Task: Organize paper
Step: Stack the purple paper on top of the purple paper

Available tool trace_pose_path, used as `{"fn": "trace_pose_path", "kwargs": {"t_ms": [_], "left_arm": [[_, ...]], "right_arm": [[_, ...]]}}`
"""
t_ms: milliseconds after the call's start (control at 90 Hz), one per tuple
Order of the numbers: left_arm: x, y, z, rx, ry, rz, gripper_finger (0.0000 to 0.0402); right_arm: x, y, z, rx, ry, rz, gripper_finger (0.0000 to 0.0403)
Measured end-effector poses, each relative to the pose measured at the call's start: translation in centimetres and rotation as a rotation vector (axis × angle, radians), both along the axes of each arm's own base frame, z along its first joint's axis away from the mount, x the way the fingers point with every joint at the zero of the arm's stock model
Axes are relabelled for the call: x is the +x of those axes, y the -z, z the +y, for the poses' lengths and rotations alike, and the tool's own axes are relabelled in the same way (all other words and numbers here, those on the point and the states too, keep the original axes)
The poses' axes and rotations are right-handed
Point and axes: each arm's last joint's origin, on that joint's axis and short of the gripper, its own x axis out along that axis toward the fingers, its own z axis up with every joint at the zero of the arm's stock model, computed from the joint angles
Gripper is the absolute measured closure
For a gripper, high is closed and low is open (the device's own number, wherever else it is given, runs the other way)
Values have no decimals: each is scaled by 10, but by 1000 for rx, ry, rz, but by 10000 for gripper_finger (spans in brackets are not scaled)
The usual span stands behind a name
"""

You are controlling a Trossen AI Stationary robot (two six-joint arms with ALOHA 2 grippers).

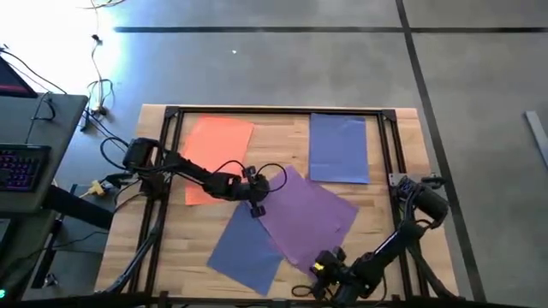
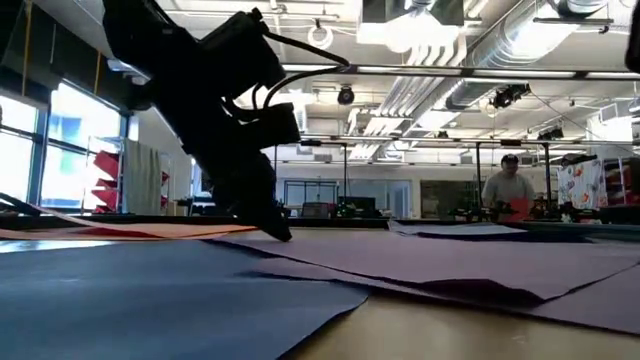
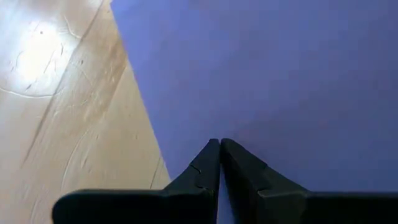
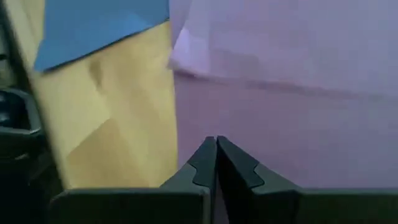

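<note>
Loose paper lies flat on the wooden table (image 1: pixel 282 137). An orange sheet (image 1: pixel 218 158) is at the far left and a blue sheet (image 1: pixel 338 147) at the far right. Overlapping purple sheets (image 1: pixel 308 214) lie askew in the middle, partly over a second blue sheet (image 1: pixel 244 248) at the near left. My left gripper (image 1: pixel 257 208) is shut, tips down at the purple sheets' left corner. My right gripper (image 1: pixel 318 267) is shut over their near corner. My left gripper presses its shut fingertips (image 3: pixel 218 142) down on the purple sheet's top face (image 3: pixel 261 112), close to its left edge. The fingers slant down from the table's left (image 2: pixel 280 236). The sheet lies flat on the table. My right gripper's shut fingers (image 4: pixel 216 139) stand over the lower purple sheet (image 4: pixel 261 124) near its edge; whether they touch it, I cannot tell.
A black frame (image 1: pixel 171 115) runs along the table's far, left and right sides. Bare wood shows between the orange and far blue sheets. A desk with a keyboard (image 1: pixel 21 167) stands to the left. A person (image 2: pixel 510 190) is in the room behind the table.
</note>
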Motion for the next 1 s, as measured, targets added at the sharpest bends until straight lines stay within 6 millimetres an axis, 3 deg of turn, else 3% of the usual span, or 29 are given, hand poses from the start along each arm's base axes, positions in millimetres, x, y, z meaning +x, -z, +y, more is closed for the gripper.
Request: {"fn": "trace_pose_path", "kwargs": {"t_ms": [300, 556, 778, 878, 1000], "left_arm": [[0, -1, -11, 60, 123, 9, 402], [1, -2, -22, 189, 306, 33, 402], [3, -10, -19, 380, 315, 30, 402], [5, -21, -23, 440, 311, 3, 402], [7, -39, -32, 424, 333, -52, 402]], "right_arm": [[-60, -6, 31, 85, 6, 43, 403], [-102, -8, 32, -50, -61, 118, 403], [-102, -29, 18, -163, -174, 178, 403], [-92, -46, 10, -158, -97, 81, 403], [-77, -49, -5, -183, 91, -62, 403]]}}
